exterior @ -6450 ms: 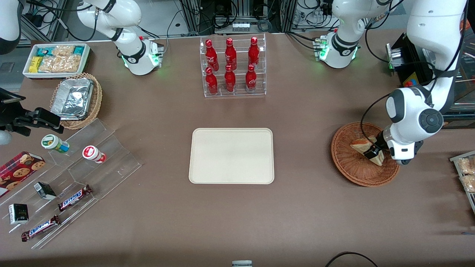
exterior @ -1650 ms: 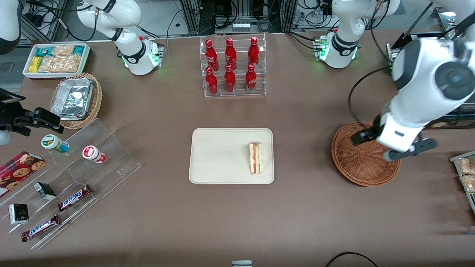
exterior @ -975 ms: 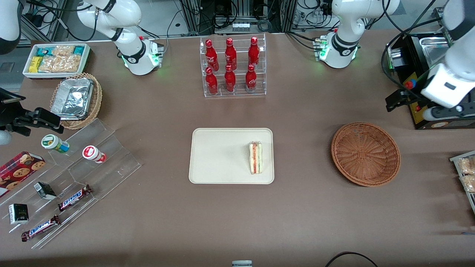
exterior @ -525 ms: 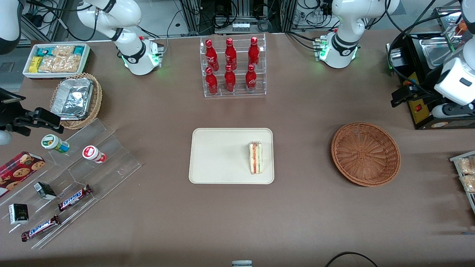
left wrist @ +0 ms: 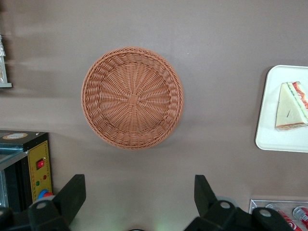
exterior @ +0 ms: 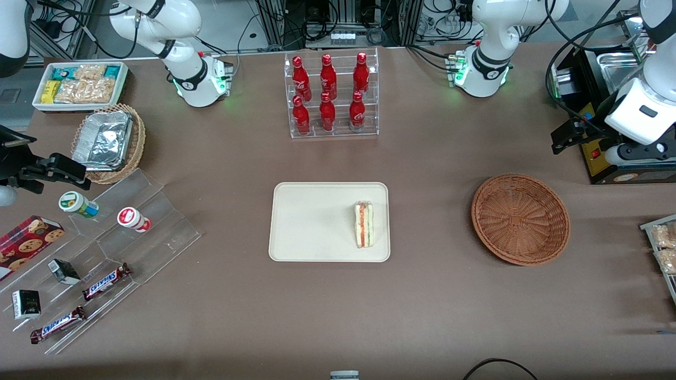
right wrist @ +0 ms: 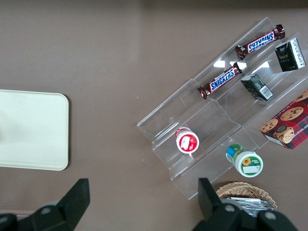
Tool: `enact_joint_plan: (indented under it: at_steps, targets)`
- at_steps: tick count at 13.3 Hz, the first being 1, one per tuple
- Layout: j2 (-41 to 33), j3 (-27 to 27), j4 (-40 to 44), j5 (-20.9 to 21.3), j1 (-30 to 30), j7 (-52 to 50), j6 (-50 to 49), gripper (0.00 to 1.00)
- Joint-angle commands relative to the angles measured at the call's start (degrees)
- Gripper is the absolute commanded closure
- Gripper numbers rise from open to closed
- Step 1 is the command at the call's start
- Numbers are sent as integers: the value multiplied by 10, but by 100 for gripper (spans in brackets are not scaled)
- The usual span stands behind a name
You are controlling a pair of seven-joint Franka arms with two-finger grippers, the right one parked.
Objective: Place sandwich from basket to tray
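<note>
The sandwich (exterior: 364, 225) lies on its side on the cream tray (exterior: 311, 221), close to the tray edge nearest the basket, its red and green filling showing. The wrist view shows the same sandwich (left wrist: 291, 106) on the tray (left wrist: 274, 130). The round brown wicker basket (exterior: 520, 219) holds nothing, as the wrist view of the basket (left wrist: 132, 96) also shows. My gripper (exterior: 597, 145) hangs open and empty, high above the table, farther from the front camera than the basket, toward the working arm's end. Only bare table shows between the fingers of the gripper (left wrist: 138, 192).
A black control box (exterior: 607, 137) stands under the gripper. An acrylic rack of red bottles (exterior: 330, 95) stands farther back than the tray. A tray of snack packets (exterior: 663, 253) lies at the working arm's end. A clear display stand (exterior: 105, 248) and a foil-filled basket (exterior: 108, 142) lie at the parked arm's end.
Earlier my gripper was down in the basket at the sandwich; the sandwich now lies on the tray. The gripper has risen away from the basket toward the black box, shifting only slightly in the last half second.
</note>
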Motion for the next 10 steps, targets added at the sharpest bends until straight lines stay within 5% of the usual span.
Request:
enact_joint_plan:
  at_steps: [1,10]
  targets:
    - [-14,4,-8,10,-8,6,9,0]
    - [-15,2,17,7,-8,5,-9,0]
